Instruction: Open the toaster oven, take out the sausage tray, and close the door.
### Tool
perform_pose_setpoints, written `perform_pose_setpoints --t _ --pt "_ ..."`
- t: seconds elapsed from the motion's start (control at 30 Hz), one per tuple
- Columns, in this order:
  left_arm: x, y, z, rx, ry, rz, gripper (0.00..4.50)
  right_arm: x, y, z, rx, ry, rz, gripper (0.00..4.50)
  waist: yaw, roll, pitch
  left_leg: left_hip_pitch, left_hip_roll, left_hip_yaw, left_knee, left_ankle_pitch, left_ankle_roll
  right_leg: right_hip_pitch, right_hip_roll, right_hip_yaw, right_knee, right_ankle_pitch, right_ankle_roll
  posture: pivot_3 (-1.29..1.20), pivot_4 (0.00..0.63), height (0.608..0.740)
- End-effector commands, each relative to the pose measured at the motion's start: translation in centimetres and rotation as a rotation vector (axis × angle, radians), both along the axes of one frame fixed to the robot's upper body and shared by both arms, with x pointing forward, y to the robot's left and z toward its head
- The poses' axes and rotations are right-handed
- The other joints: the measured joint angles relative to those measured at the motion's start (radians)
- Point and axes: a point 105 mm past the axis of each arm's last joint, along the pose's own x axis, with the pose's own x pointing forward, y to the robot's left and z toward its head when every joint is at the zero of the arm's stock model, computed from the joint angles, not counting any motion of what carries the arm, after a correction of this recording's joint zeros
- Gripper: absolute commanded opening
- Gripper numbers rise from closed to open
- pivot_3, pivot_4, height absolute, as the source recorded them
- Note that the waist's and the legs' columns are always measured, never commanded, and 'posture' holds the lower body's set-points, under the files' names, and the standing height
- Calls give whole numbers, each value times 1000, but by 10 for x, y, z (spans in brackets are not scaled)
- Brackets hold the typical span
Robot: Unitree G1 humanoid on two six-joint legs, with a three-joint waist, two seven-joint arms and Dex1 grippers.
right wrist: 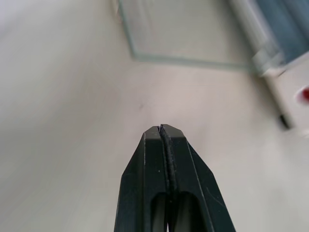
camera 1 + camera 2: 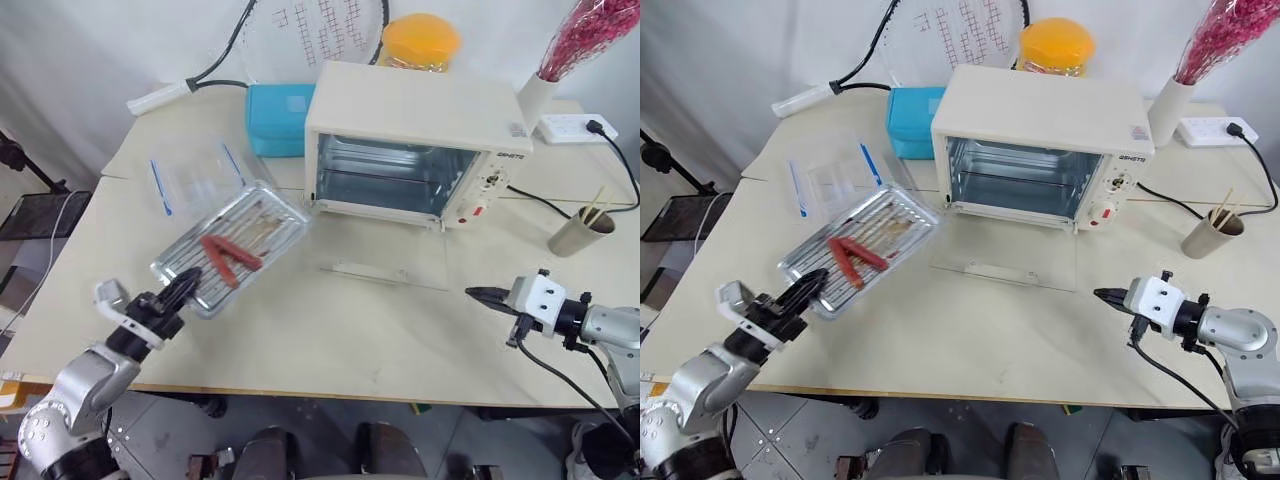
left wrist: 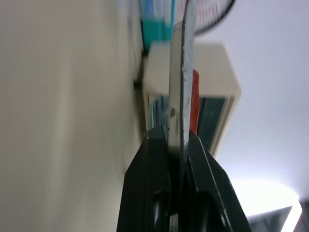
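Note:
The cream toaster oven [image 2: 415, 120] stands at the back of the table with its cavity empty. Its glass door [image 2: 1005, 262] is folded down flat onto the table in front of it. The silvery sausage tray [image 2: 235, 245] is out of the oven, to its left, with two red sausages [image 2: 228, 258] on its ribbed base. My left gripper [image 2: 180, 292] is shut on the tray's near corner; in the left wrist view the tray's edge [image 3: 186, 72] runs up from between the fingers. My right gripper [image 2: 478, 294] is shut and holds nothing, at the front right, beyond the door's right corner [image 1: 183, 34].
A clear plastic container with blue clips [image 2: 195, 175] lies just behind the tray. A blue box [image 2: 278, 118] sits left of the oven and a yellow-lidded jar [image 2: 420, 42] behind it. A cup of sticks [image 2: 580, 232], a white vase [image 2: 535, 95] and a power strip [image 2: 570, 128] stand at the right.

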Motion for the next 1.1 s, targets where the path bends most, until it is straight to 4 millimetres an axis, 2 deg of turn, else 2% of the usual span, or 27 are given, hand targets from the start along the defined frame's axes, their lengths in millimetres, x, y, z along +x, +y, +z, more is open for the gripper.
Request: perform_pose_setpoints --t 0.03,0.17,0.27,0.6,0.73,0.87,0.97,1.07,1.1 --pt "-7 11 17 -28 -87 76 0 11 4 6 87 2 -11 31 2 0 0 0 0 0 0 0 0 0 0 0 0 0 0 0 150 740" --pt "-12 14 15 -23 -88 83 0 24 21 19 170 -28 25 31 2 0 0 -1 -1 -1 0 0 0 0 -1 0 0 0 0 0 150 740" --pt "-13 15 15 -22 -95 80 0 29 23 33 219 -68 16 31 2 0 0 -1 0 -1 0 -1 -1 -1 1 0 -1 0 0 0 150 740" --pt "-8 7 19 -10 -111 27 0 46 15 113 518 -240 -98 31 2 0 0 -3 0 0 -1 -1 -1 -3 0 2 1 0 0 0 150 740" --pt "-5 2 21 14 -110 -19 0 41 11 144 602 -326 -107 31 6 0 0 -4 0 0 -1 -1 -1 -4 0 2 1 0 0 0 150 740" --pt "-1 -3 20 44 -89 -92 0 18 19 135 534 -291 -35 31 12 0 0 -4 -1 0 -3 -1 -1 -5 0 2 0 0 0 0 150 740" --pt "4 -14 22 57 -93 -175 0 -4 21 121 526 -150 -1 31 23 0 0 -4 -2 0 -6 -1 -2 -6 0 2 -1 0 0 0 150 740" --pt "9 -38 21 89 -84 -329 0 -31 16 102 392 -102 12 533 31 0 0 -4 -3 3 -6 -1 -1 -6 0 3 -2 0 0 0 150 740" --pt "11 -48 20 104 -73 -385 0 -36 10 102 369 -124 -17 858 34 0 0 -4 -2 1 -6 -1 -1 -6 1 3 -2 0 0 0 150 740"
